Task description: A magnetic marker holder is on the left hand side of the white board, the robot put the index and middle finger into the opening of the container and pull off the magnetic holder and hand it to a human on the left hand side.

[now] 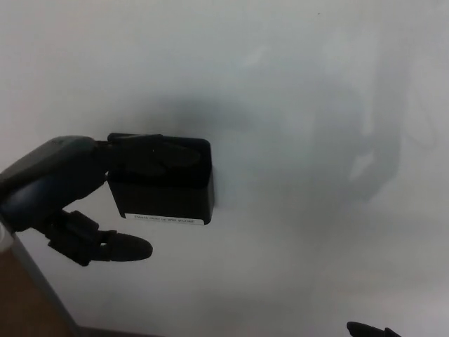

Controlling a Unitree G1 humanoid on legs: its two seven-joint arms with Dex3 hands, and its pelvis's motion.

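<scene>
Fingers [158,151] of left hand [66,193] reach rightward over the holder [163,188] opening; thumb [116,246] splayed below, nothing gripped yet. Holder sits on whiteboard [316,105]. Right hand [368,330] barely visible, well apart.

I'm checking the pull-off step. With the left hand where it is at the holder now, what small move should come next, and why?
Probably hook the fingers down into the opening, then pull away from the whiteboard. The left hand has two fingers lying across the top of the holder, which sits flat on the board, while the thumb hangs free below. Whether the fingers are already inside is unclear.
</scene>
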